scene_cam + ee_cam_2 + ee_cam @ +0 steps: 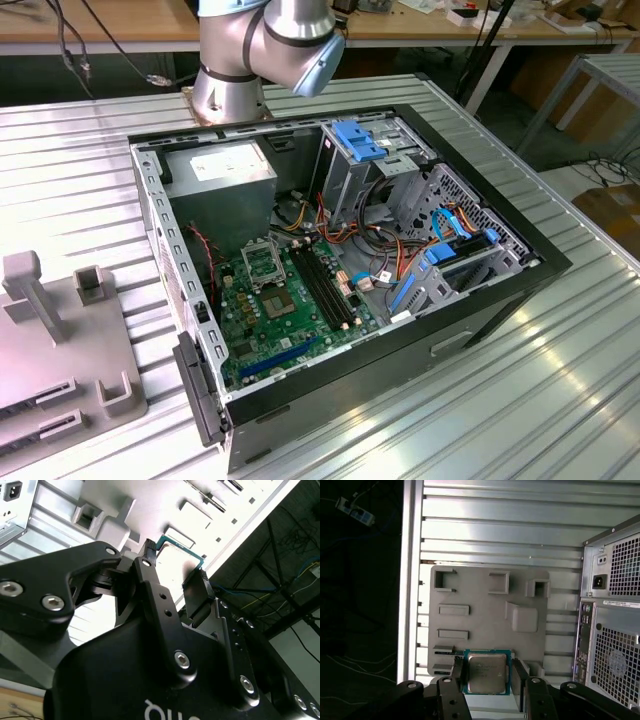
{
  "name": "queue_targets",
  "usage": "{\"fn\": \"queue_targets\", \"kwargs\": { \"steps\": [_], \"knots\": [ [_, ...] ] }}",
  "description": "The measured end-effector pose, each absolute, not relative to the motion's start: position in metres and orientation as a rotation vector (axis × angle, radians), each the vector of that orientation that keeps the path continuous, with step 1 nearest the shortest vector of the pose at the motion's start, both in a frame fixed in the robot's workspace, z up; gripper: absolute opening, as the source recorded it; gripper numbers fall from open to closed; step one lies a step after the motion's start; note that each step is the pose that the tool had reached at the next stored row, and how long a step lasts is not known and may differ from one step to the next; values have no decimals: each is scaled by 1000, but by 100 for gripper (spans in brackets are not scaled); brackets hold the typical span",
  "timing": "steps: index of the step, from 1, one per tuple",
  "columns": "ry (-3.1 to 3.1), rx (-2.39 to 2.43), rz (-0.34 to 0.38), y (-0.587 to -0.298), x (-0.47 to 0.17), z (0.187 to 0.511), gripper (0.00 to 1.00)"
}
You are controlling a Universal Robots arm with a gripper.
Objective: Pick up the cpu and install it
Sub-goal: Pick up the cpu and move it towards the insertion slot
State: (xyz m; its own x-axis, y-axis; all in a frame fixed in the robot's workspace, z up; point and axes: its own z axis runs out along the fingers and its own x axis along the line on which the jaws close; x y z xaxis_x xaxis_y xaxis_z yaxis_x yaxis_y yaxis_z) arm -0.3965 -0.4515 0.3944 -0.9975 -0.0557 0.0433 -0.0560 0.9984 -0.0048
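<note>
Silvery-tan and square with a thin teal-green border, the cpu (486,672) is pinched between the two black fingers (457,675) of the end effector (488,664). The fingers are closed to the chip's width on two opposite edges. In both wrist views it is held clear above the flat grey moulded fixture plate (480,595). Print crosses the chip's lid, too small to read, and white lettering (160,710) on the end effector's body is cut off in the second wrist view.

In the exterior view the plate lies on the ribbed metal worktop (480,400) at about eight o'clock from the open black computer case (400,370). The grey robot arm (265,50) rises at about eleven o'clock from the case. Inside, the black-and-metal socket frame (262,268) sits on the green motherboard (290,320), at six o'clock from the grey power supply (225,190), which bears a white label (222,165).
</note>
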Motion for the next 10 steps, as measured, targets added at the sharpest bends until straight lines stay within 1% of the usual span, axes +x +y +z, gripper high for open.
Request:
{"fn": "queue_targets", "kwargs": {
  "steps": [10],
  "knots": [
    [-3097,86,9,-451,-386,394,47]
  ]
}}
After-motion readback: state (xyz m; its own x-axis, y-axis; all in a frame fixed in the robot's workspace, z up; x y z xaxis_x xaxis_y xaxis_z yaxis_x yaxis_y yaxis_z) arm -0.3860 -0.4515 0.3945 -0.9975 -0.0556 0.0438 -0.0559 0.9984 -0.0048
